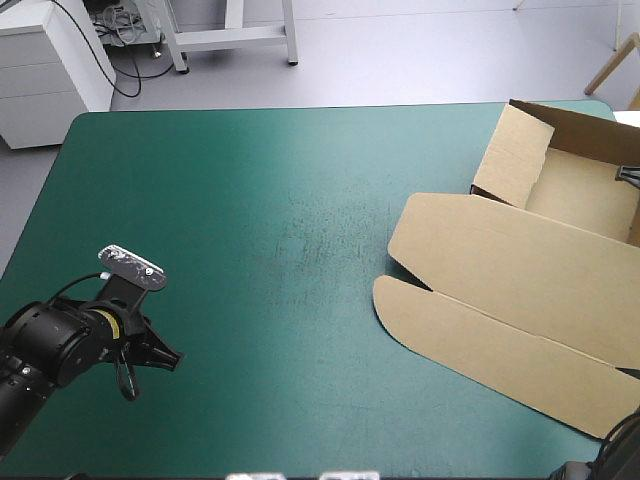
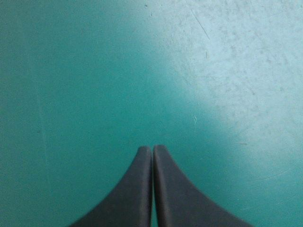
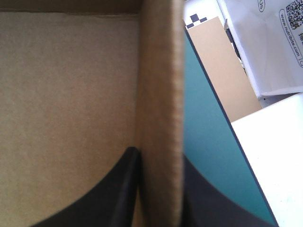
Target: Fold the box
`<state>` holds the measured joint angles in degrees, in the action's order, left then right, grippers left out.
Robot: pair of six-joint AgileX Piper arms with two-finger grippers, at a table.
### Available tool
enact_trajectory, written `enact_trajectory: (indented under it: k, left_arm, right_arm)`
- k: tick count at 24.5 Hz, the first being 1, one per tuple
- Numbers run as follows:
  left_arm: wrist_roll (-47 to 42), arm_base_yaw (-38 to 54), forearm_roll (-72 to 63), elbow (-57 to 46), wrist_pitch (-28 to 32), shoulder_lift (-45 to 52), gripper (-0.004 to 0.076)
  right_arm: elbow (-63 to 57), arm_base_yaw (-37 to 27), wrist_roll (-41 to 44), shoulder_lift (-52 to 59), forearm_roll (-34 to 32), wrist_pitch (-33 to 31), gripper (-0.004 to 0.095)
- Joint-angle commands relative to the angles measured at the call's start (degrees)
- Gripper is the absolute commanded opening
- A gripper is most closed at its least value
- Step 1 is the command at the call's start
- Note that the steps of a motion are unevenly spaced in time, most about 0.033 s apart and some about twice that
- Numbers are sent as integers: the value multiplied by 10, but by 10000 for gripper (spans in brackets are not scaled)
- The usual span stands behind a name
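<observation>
- I see the left pincer [image 2: 152, 149] closed tip to tip over the bare teal-green surface [image 1: 250, 180], near its front left corner.
- The right pincer [image 3: 160, 158] is slightly open around a raised wall of the brown box [image 1: 500, 270].
- The box sits at the surface's right side, tray open, lid flat.

The brown cardboard box [image 1: 510, 300] was plain, without print. The teal-green covered surface [image 1: 200, 200] bore faint pale scuffs near its middle. The left pincer [image 2: 152, 151] and the right pincer [image 3: 158, 156] were black.
</observation>
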<state>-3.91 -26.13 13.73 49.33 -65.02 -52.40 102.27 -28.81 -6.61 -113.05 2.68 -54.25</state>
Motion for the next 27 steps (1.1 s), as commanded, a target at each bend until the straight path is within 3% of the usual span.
enact_trajectory:
  k: [1,4,6,10,14,16,18,20,21,23,27]
  left_arm:
    - [-7,0,10,14,16,7,-10]
    - [-7,0,11,14,16,7,-10]
    - [-7,0,11,14,16,7,-10]
    - [-7,0,13,14,18,7,-10]
    - [-7,0,17,14,23,7,-10]
    - [-7,0,20,14,27,7,-10]
    - [-7,0,29,14,32,7,-10]
    - [-7,0,42,14,32,7,-10]
    - [-7,0,50,14,32,7,-10]
    - [-7,0,51,14,33,7,-10]
    - [-7,0,51,14,33,7,-10]
  right_arm:
    - [17,-5,-7,37,3,47,450]
    - [24,-5,5,39,3,56,712]
    - [30,-5,13,39,3,52,798]
    - [51,-5,13,46,14,23,810]
    - [67,-5,-22,61,78,-16,801]
    - [70,-5,-52,72,132,-30,756]
    - [70,0,-70,81,191,-31,612]
    - [70,9,-73,90,213,-38,352]
    - [70,21,-86,95,219,-47,152]
    - [70,47,-93,100,229,-50,-8]
    - [70,125,-113,106,202,-71,-6]
